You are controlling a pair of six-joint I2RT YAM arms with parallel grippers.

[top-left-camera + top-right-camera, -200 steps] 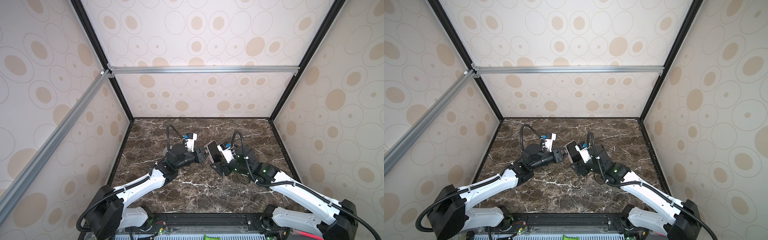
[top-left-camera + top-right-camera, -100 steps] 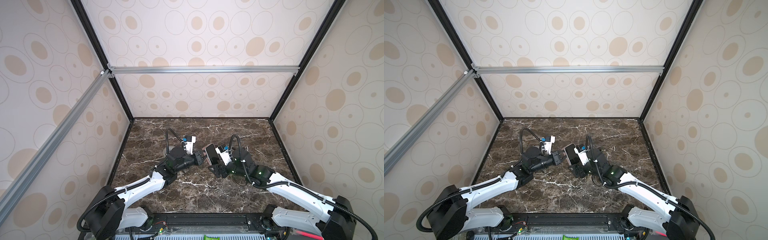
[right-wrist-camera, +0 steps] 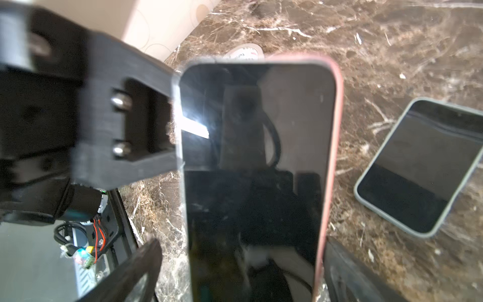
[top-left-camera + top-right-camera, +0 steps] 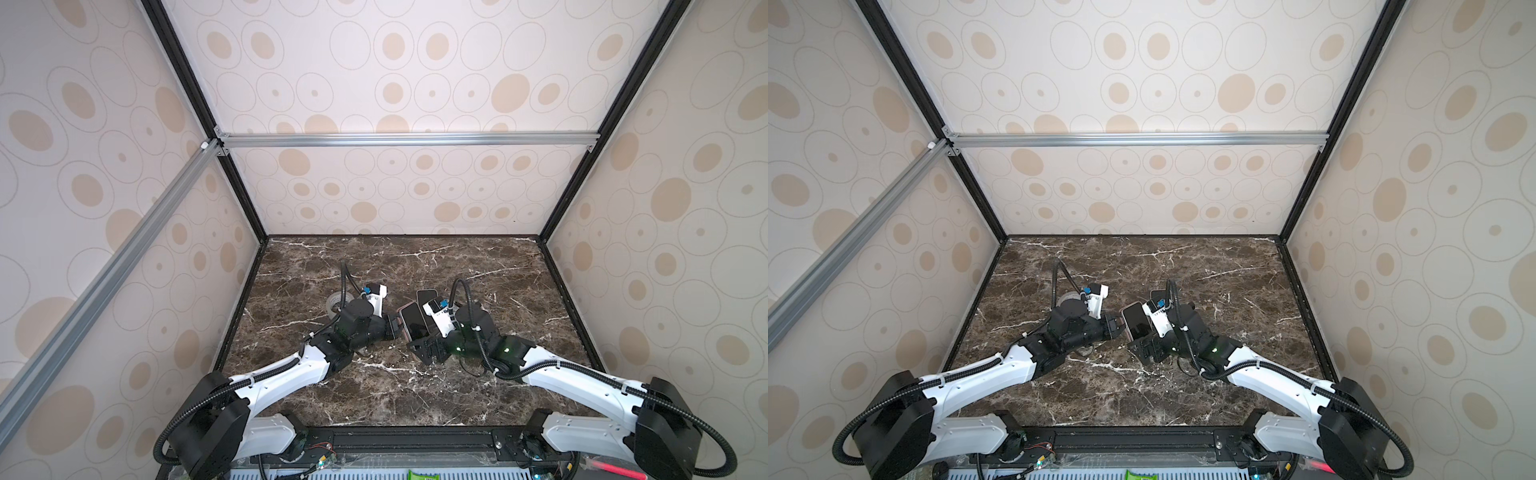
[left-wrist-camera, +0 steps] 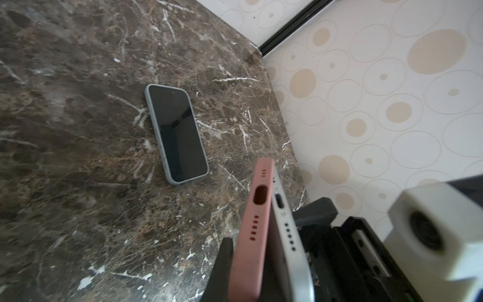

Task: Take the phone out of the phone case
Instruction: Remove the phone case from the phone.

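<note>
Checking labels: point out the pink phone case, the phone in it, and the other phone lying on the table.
pink phone case [image 5: 248, 256]: left wrist view, bottom edge.
phone [image 5: 292, 251]: left wrist view, silver bottom edge.
grey-cased phone [image 5: 177, 133]: left wrist view, screen.

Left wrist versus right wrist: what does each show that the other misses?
Only left wrist: the bottom edge of the pink case with its port cutout, and the silver edge of the phone parted from it. Only right wrist: the phone's dark screen face-on, the left end effector at its bare side, a tape roll behind. Both: that phone and case, plus the second phone flat on the marble table.
</note>
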